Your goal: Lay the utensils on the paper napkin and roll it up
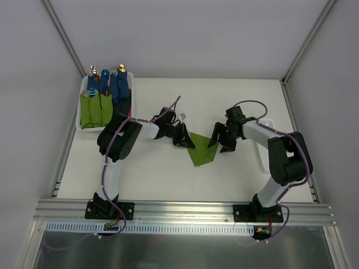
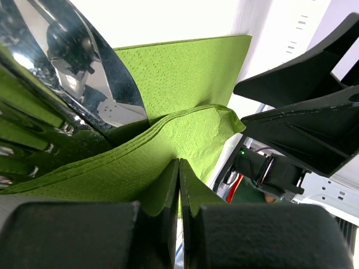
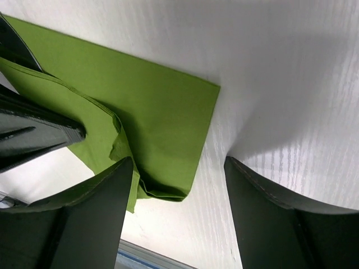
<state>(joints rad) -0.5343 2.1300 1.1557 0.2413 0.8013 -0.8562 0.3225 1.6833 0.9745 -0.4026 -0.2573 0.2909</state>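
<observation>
From above: the paper napkin [image 1: 202,152] sits mid-table between the two arms, and it looks like a folded wedge rather than a flat square. The left gripper [image 1: 183,137] is right at its upper-left corner and the right gripper [image 1: 221,141] at its upper-right edge. I can spot some cutlery from up here. Off in the back-left corner there's a white tray [image 1: 80,106] with green bundles [image 1: 92,110] and blue bundles [image 1: 115,87] in it.

Left wrist cam: the left gripper [image 2: 178,168] is clenched on a lifted flap of the napkin [image 2: 185,67], with the paper pinched between the fingers. The shiny metal heads of the utensils [image 2: 95,75] poke out on the left, and the green paper curls around them.

Right wrist cam: the right gripper [image 3: 179,168] is spread wide with nothing in it. One finger [image 3: 95,213] is just over the napkin's [image 3: 162,106] near edge and the other is over bare table.

My take: the cutlery is on the napkin and the first fold is over it, so roughly halfway. The actual rolling into a tight tube is what's left.
</observation>
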